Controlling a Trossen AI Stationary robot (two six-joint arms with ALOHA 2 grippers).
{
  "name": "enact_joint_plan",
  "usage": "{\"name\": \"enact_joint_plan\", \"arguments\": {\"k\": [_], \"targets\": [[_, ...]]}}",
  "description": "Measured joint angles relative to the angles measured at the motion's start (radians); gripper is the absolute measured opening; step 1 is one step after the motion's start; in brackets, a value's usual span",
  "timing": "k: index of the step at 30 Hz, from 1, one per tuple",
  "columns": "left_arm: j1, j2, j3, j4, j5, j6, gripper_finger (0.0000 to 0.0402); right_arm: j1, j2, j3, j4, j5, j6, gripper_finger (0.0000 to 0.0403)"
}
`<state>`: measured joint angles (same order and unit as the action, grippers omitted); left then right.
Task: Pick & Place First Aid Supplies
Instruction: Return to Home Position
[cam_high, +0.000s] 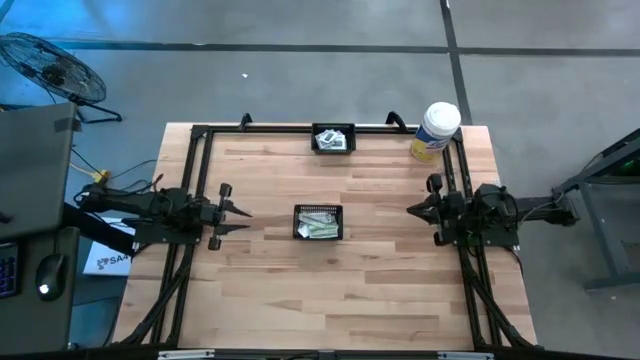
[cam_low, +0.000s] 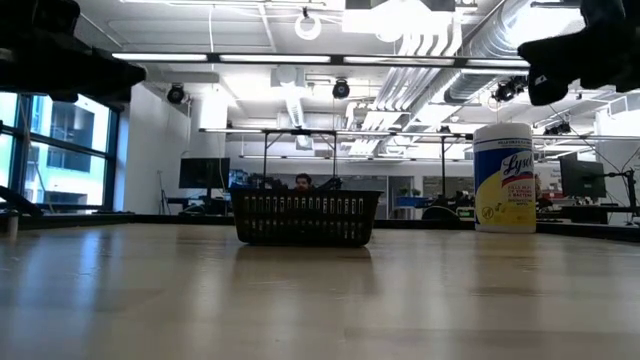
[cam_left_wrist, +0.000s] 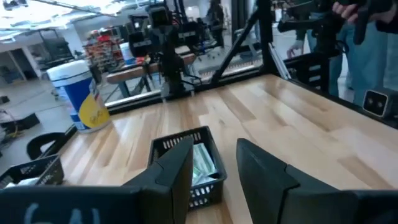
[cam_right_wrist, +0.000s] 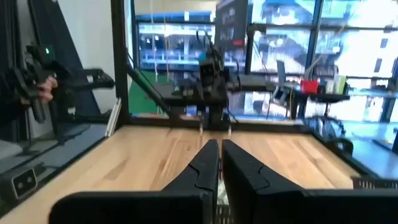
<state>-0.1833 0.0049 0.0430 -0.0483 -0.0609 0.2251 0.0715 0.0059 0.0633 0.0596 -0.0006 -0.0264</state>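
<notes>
Evidently the return-home step: we found the packets (cam_high: 319, 227) in the middle basket (cam_high: 318, 207) and far basket (cam_high: 333, 126); left hand (cam_high: 246, 220) parted, empty; right hand (cam_high: 412, 210) nearly closed, empty. Next, we judged, only parking both arms.

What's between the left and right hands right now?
One black basket holding pale green strips, midway between left hand and right hand; bare table otherwise. High view shows it.

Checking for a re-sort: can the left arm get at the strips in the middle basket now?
Probably yes: the left pincer is open, facing the middle basket across bare table, and the strips lie uncovered in its open top.
</notes>
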Motion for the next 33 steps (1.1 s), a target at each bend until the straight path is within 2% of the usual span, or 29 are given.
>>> {"name": "enact_joint_plan", "arguments": {"k": [4, 11, 17, 23, 27, 33], "targets": [[0.000, 0.009, -0.003, 0.008, 0.001, 0.013, 0.0121, 0.000, -0.001, -0.054, 0.040, 0.001, -0.005, 0.0011], [0.000, 0.012, -0.005, 0.012, -0.022, -0.002, 0.0121, 0.001, -0.001, -0.054, 0.057, -0.002, 0.009, 0.0007], [0.000, 0.002, -0.008, 0.029, -0.037, -0.001, 0.0121, 0.000, -0.001, -0.054, 0.066, 0.088, 0.007, 0.0011], [0.000, 0.014, -0.030, 0.058, -0.018, 0.011, 0.0121, 0.001, 0.000, -0.054, -0.016, 0.071, 0.020, 0.0012], [0.000, 0.024, -0.030, 0.060, -0.015, 0.014, 0.0121, 0.002, 0.001, -0.054, -0.032, 0.010, 0.015, 0.0012], [0.000, 0.023, -0.031, 0.063, 0.013, 0.007, 0.0121, 0.002, 0.001, -0.054, -0.032, 0.009, 0.026, 0.0012]]}}
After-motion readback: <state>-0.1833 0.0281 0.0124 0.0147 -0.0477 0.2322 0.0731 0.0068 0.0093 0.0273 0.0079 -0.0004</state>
